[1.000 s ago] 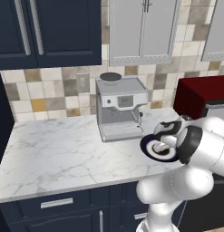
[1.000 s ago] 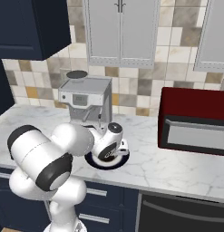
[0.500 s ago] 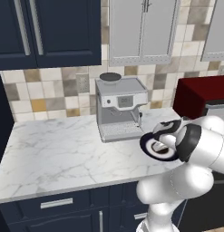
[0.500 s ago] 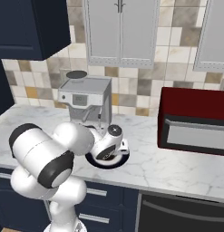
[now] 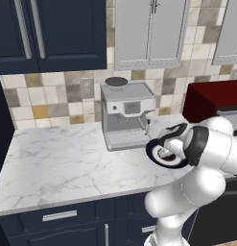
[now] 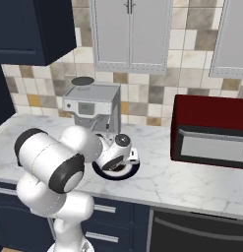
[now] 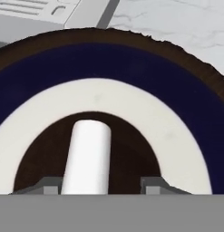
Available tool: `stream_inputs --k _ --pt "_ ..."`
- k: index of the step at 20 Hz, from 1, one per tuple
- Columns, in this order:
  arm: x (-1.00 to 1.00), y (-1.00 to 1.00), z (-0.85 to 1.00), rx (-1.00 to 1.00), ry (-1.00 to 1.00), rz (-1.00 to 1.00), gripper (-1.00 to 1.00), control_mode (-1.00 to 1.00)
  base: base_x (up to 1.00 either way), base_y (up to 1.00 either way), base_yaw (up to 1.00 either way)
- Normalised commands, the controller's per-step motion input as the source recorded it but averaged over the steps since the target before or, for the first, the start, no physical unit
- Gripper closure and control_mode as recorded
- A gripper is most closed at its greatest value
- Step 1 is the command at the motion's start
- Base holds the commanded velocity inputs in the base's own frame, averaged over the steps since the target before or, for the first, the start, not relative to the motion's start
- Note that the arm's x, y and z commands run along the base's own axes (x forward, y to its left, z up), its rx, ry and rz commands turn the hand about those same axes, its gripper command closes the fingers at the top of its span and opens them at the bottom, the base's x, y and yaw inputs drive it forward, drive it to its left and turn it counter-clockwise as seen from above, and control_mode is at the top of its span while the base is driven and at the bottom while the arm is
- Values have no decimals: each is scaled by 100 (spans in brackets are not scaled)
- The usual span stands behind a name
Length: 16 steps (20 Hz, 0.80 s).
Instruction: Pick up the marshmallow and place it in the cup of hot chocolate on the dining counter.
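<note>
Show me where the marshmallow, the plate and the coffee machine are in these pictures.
marshmallow (image 7: 87,156): hand view, middle of its white side.
plate (image 7: 131,72): hand view, navy band below the brown rim.
coffee machine (image 5: 126,106): left base view, grey front panel.

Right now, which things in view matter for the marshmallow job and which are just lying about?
Job: marshmallow, white cylinder between the claw tips; it lies on the navy plate.
Lying about: coffee machine, red microwave, marble worktop.
</note>
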Motion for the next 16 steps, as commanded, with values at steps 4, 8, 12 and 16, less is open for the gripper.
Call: stream_inputs --k 4,8,12,16 --pt "13 14 -9 0 -1 0 100 -100 0 0 0" --pt "0 26 -20 0 -6 0 100 -100 0 0 0" --pt "-59 0 64 3 -7 0 100 -100 0 0 0" --pt "-56 0 100 6 0 8 100 -100 0 0 0"
